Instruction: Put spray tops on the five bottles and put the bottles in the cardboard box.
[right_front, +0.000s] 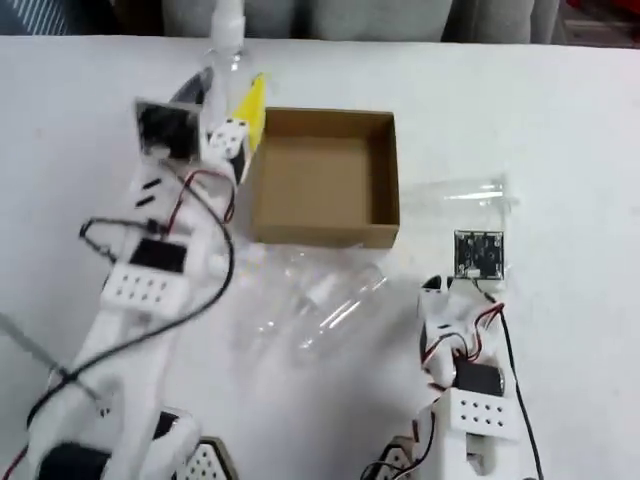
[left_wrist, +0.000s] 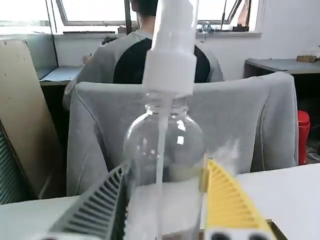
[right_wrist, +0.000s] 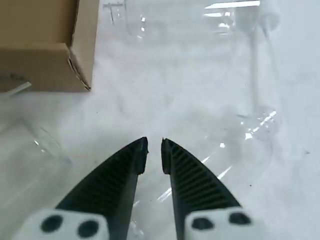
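Beside cardboard box (right_front: 320, 235) | left pincer (left_wrist: 165, 172) clamps bottle (left_wrist: 150, 142) | spray top (left_wrist: 170, 60) fitted

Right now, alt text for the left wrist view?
A clear bottle with a white spray top fitted stands upright in the left gripper, between grey and yellow fingers. Behind it are the table and a grey chair.

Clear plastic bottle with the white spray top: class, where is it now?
High view: the clear bottle is held upright in the left gripper, beside the far left corner of the brown cardboard box.
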